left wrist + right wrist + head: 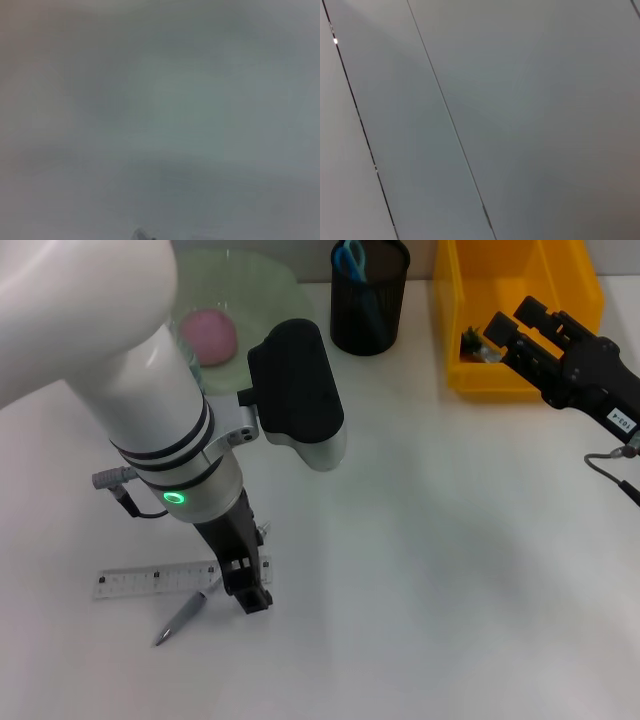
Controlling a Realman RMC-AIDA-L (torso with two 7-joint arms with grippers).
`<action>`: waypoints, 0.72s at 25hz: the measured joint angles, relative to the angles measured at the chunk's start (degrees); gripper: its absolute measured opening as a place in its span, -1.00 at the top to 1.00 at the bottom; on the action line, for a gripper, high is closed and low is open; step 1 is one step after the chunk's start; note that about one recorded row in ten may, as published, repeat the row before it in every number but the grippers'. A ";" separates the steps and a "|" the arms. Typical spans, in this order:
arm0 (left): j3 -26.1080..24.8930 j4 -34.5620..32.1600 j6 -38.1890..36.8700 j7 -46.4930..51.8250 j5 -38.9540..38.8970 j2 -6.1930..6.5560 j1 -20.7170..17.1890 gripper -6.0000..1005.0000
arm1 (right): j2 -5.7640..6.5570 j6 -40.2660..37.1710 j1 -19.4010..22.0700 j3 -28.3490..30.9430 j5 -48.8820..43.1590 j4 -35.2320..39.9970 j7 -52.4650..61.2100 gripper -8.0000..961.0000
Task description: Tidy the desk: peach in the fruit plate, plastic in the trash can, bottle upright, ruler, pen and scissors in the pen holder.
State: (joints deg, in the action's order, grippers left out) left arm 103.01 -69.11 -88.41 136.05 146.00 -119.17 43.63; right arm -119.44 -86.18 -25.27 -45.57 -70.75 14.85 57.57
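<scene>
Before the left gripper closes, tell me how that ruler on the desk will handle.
The ruler lies flat on the desk, thin and clear, so it will probably be hard to get fingers under and may slide when nudged. It looks like stiff plastic, so it should hold straight once lifted. The left gripper stands at its end beside the pen, which could roll if bumped.

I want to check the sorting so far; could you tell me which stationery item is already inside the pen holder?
The blue-handled scissors stand in the black mesh pen holder. The ruler and pen lie on the desk beside the left gripper.
</scene>
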 joint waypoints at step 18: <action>0.93 0.42 0.52 0.00 -0.20 0.00 0.35 -0.40 | 0.05 0.93 -0.92 0.21 0.00 0.00 0.00 -0.37</action>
State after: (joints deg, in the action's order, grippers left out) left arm 103.94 -68.69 -87.89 136.05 145.80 -119.18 43.98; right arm -119.39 -85.25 -26.19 -45.35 -70.75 14.85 57.56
